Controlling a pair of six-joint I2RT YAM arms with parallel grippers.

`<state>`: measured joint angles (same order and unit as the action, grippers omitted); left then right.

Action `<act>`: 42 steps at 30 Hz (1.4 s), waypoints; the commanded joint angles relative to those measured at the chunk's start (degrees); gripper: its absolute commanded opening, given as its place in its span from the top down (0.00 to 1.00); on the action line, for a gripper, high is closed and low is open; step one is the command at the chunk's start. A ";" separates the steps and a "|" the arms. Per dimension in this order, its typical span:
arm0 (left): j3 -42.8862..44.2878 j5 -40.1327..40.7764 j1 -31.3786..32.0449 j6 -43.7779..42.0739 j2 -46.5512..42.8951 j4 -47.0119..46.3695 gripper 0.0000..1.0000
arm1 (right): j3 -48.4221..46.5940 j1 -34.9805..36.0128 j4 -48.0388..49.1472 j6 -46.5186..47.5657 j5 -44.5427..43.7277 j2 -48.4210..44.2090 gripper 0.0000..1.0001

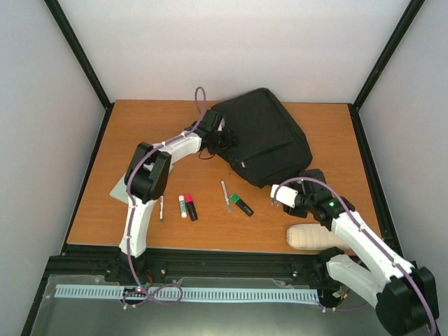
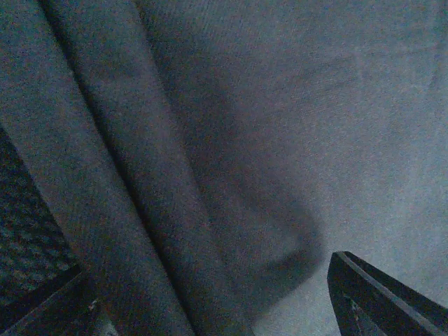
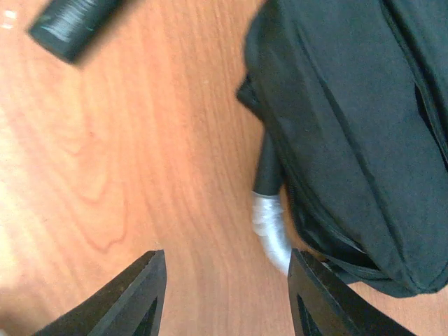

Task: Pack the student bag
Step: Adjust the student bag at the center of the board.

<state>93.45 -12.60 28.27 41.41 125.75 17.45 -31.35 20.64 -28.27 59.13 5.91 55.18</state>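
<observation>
Student bag [image 1: 266, 136] fabric swamps the left claw [image 2: 203, 297], so its grip is untellable; right claw [image 3: 225, 271] gapes empty

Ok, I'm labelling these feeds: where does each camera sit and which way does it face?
Top external: fixed above and behind the bases, looking down on the brown wooden table; both white arms show, the left end effector at the large black fabric backpack, the right end effector by its near corner.
Left wrist: on the left arm, close against black fabric; dark fingers at the lower corners.
Right wrist: looks down at wood and the backpack's grey-silver zipper pull; black fingers apart.
All three share the backpack.
</observation>
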 commanded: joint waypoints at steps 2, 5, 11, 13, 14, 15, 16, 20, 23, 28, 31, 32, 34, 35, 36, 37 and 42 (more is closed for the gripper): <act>13.28 -3.67 1.53 -5.28 8.45 5.05 0.18 | -2.03 -0.21 -12.46 -3.66 5.83 -7.24 0.51; 19.52 -4.16 2.44 -5.76 13.06 7.41 0.21 | -4.13 -0.36 -9.77 -8.83 5.48 -7.12 0.51; 25.36 -4.61 4.62 -5.61 16.79 8.36 0.24 | -13.46 -8.90 -6.57 -15.10 12.04 3.82 0.57; 26.16 -5.19 5.33 -5.91 16.64 8.18 0.26 | -17.60 -14.14 -5.98 -17.33 16.15 8.89 0.59; 26.67 -5.24 5.71 -6.35 16.55 8.34 0.26 | -19.34 -16.65 -5.26 -19.45 17.44 11.05 0.59; 27.53 -5.20 6.12 -6.79 16.66 8.64 0.27 | -20.99 -18.69 -3.98 -21.16 17.85 13.27 0.59; 28.53 -5.20 6.58 -7.14 16.94 9.06 0.27 | -22.34 -20.19 -2.63 -22.27 17.72 15.21 0.58; 32.12 -5.56 8.13 -7.19 18.68 11.59 0.28 | -27.22 -23.25 2.80 -25.98 14.64 24.27 0.57; 32.20 -5.74 8.68 -6.15 18.98 11.34 0.28 | -29.88 -23.63 6.17 -26.59 9.45 32.31 0.58; 30.93 -5.49 8.82 -5.89 18.41 11.34 0.28 | -30.32 -24.19 8.96 -25.11 0.61 40.27 0.58; 29.86 -5.18 8.82 -6.23 17.96 11.27 0.27 | -27.53 -24.23 8.28 -23.79 -1.76 40.72 0.58; 29.63 -5.08 8.82 -6.30 17.95 11.28 0.27 | -26.34 -24.24 7.79 -22.94 -2.03 40.22 0.59; 29.66 -5.20 8.82 -6.38 18.22 11.29 0.27 | -23.59 -24.25 6.74 -21.81 -2.27 38.59 0.59; 29.83 -5.41 8.82 -6.42 18.45 11.24 0.27 | -22.14 -24.25 6.15 -21.18 -2.26 37.78 0.60; 29.98 -5.77 8.82 -6.36 18.81 11.01 0.27 | -20.92 -24.23 5.30 -20.74 -2.28 37.02 0.60; 30.14 -5.97 8.88 -6.28 19.09 10.88 0.27 | -19.65 -24.24 4.44 -20.42 -2.13 36.41 0.61; 32.32 -6.55 10.12 -6.79 20.98 11.48 0.23 | -14.60 -22.75 -0.03 -19.27 -0.46 34.30 0.62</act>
<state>122.65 -18.09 37.36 35.86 144.31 28.42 -49.69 -3.11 -21.47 37.74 5.15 90.67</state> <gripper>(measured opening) 0.755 0.385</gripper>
